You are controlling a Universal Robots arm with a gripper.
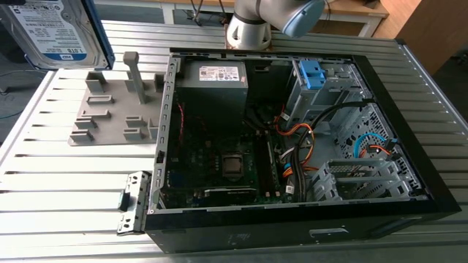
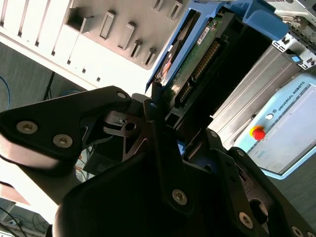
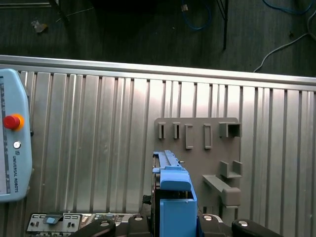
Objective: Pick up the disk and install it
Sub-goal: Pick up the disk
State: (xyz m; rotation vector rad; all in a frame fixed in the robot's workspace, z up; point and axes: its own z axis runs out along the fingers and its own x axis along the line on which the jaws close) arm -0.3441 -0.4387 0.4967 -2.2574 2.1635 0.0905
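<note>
The fingers are closed on the disk, one black finger on each flat face, so the gripper holds it by one end.

The second wrist view gives the disk's underside: a green circuit board, a row of connector pins and the blue carrier frame along its edge. The exterior view gives the other face, the white-and-blue label on the silver disk. There the disk is in the air, well clear of the table, above its far corner on the exterior view's left. In the first wrist view the disk is seen edge-on, blue frame uppermost, over the edge of a grey plate with raised blocks.

The arm rises from the table's far edge, behind the case, with a blue-capped joint bent toward the exterior view's right. The first wrist view looks straight down on the slatted table.

The plate lies flat on the table just beside the case wall on the exterior view's left. The open case lies on its side over the table's middle. Inside it a blue bracket and a grey power supply sit at the far end.

A pendant with a red button lies at a table edge in both wrist views.
</note>
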